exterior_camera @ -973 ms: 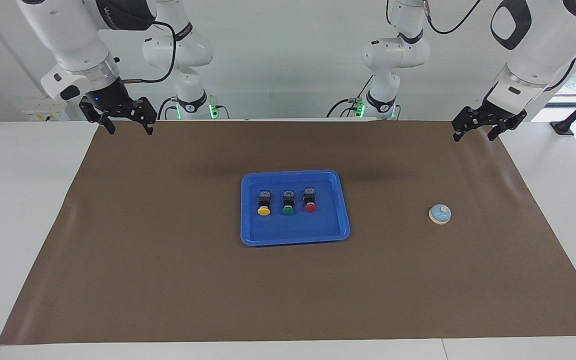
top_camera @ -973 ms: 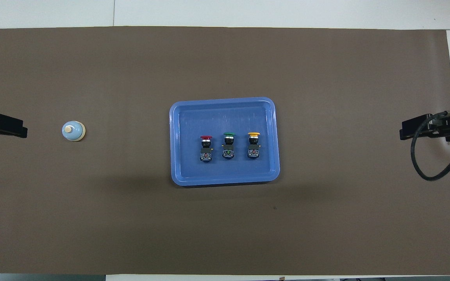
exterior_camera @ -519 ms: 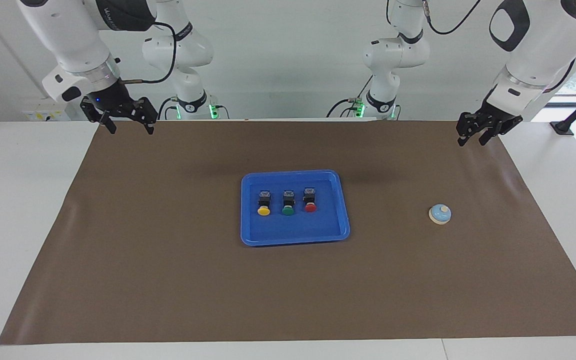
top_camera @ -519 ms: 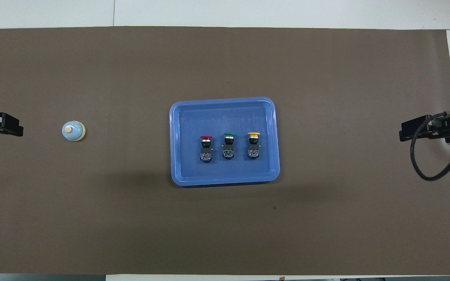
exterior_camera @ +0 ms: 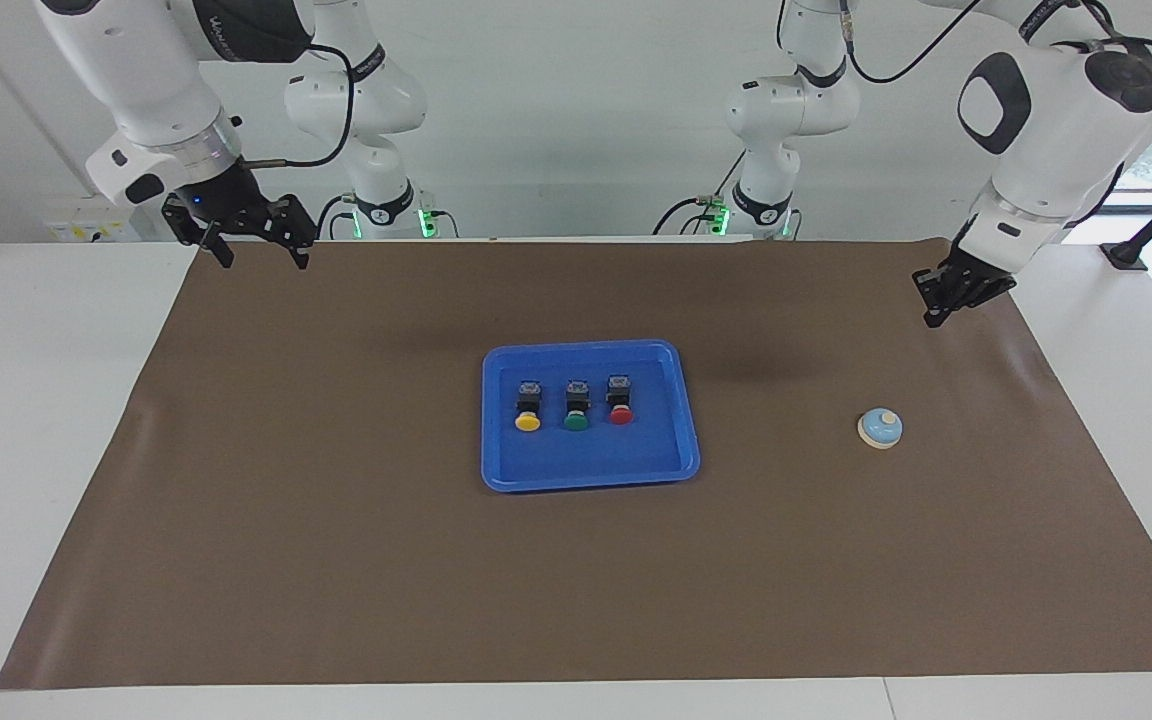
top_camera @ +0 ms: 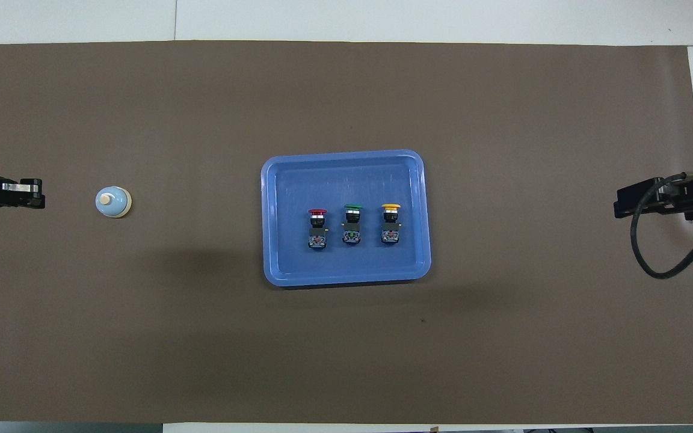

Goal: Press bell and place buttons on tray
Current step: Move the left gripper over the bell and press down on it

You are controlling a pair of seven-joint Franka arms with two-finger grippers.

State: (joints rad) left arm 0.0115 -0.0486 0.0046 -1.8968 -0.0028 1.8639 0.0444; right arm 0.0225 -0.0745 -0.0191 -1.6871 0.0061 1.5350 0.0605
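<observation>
The blue tray (exterior_camera: 506, 470) (top_camera: 274, 252) lies mid-table with three buttons in a row inside it: yellow (exterior_camera: 527, 411) (top_camera: 390, 224), green (exterior_camera: 576, 407) (top_camera: 352, 224) and red (exterior_camera: 620, 402) (top_camera: 317, 228). A light-blue bell (exterior_camera: 880, 428) (top_camera: 112, 201) sits on the mat toward the left arm's end. My left gripper (exterior_camera: 936, 316) (top_camera: 38, 202) hangs shut and empty above the mat at that end, apart from the bell. At the other end my right gripper (exterior_camera: 254, 257) (top_camera: 618, 207) waits open, with nothing between its fingers.
A brown mat (exterior_camera: 336, 560) (top_camera: 142, 337) covers most of the white table. A black cable (top_camera: 653, 264) loops below the right wrist. The arm bases (exterior_camera: 776, 200) stand at the table's robot edge.
My left gripper has shut its fingers and come down toward the mat, a little closer to the bell. The right arm and all objects have stayed in place.
</observation>
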